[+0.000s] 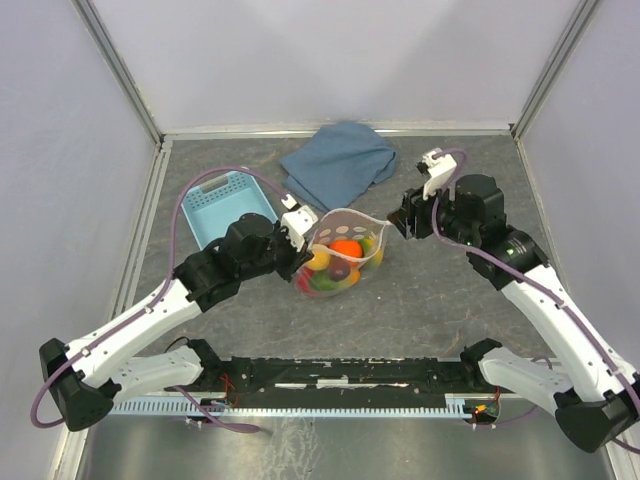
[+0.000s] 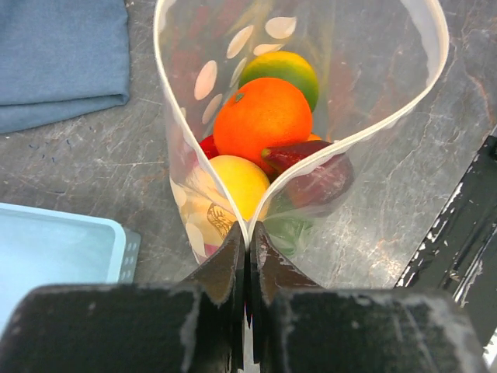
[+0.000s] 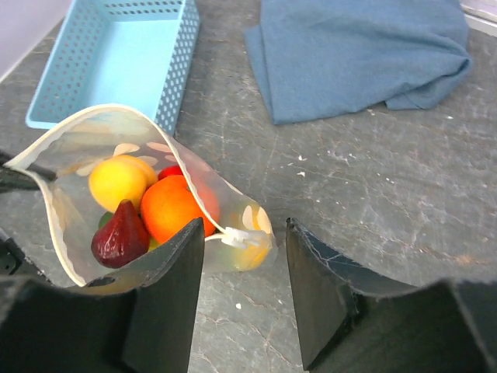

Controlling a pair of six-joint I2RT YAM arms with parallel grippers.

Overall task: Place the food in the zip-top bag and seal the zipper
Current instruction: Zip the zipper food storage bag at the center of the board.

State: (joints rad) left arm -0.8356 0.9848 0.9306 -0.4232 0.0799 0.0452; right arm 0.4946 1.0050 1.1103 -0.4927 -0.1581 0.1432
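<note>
The clear dotted zip-top bag (image 1: 345, 222) stands open mid-table with the food inside: an orange fruit (image 2: 262, 116), a yellow one (image 2: 237, 180), a green one (image 2: 286, 68) and a dark purple one (image 2: 314, 167). My left gripper (image 1: 303, 238) is shut on the bag's left rim corner (image 2: 248, 227), where the pale zipper strip (image 2: 353, 137) folds together. My right gripper (image 1: 402, 222) is open at the bag's right end. In the right wrist view its fingers (image 3: 190, 249) straddle the zipper's white slider (image 3: 239, 237). The fruits (image 3: 172, 206) show there too.
A light-blue plastic basket (image 1: 228, 205) sits left of the bag, close behind my left wrist. A folded blue cloth (image 1: 340, 165) lies behind the bag near the back wall. Metal frame rails (image 1: 150, 230) border the grey table.
</note>
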